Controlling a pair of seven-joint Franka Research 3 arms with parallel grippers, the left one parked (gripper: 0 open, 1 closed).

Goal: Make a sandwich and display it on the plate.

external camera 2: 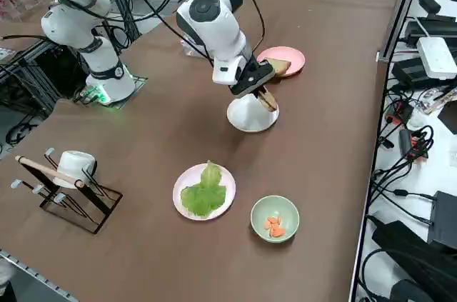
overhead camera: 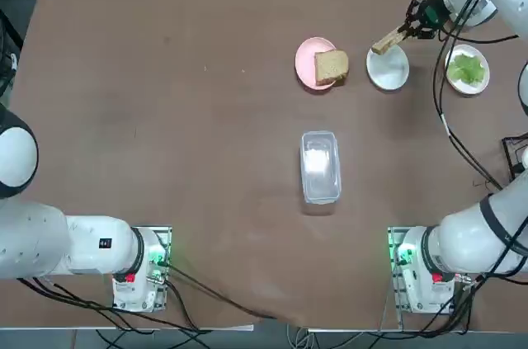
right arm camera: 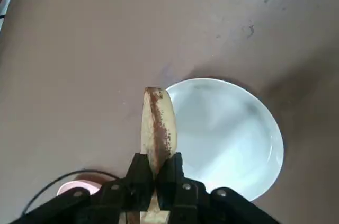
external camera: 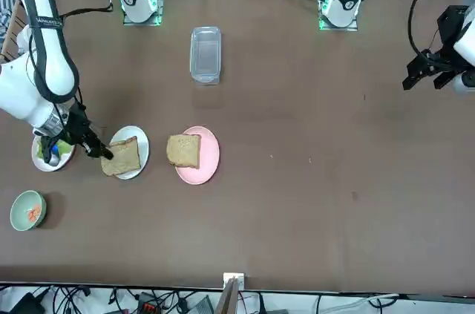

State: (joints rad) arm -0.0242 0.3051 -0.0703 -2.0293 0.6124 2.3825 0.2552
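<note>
The far end of the bread slice [right arm camera: 157, 128] is lost behind the fingers in the wrist view, and in the right side view part of it is hidden by the right gripper [external camera 2: 258, 89], but a good part can be made out below the jaws there. No finished sandwich is seen: the held slice is a single tan, toasted square with a dark crust, shown edge-on in the wrist view and tilted in the top view. It is gripped firmly between the closed jaws of the right gripper, held above the small white plate [overhead camera: 388, 68]; whether its lower corner touches the plate cannot be told from the front view, though it appears to be just clear.

A second bread slice [overhead camera: 331, 67] is seen lying flat on the pink plate [overhead camera: 309, 60], overhanging the rim on the side toward the white plate. Green lettuce [external camera 2: 203, 193] is piled on another white plate [external camera 2: 183, 182], just beside the first and nearer the desk's right edge. A small green bowl [external camera: 27, 210] with orange pieces is set near the lettuce plate. A clear lidded container [overhead camera: 320, 166] is placed near the middle of the brown desk [overhead camera: 165, 118].

The right arm is stretched well out from its base, bent over at the wrist, with the jaws angled down toward the white plate.
</note>
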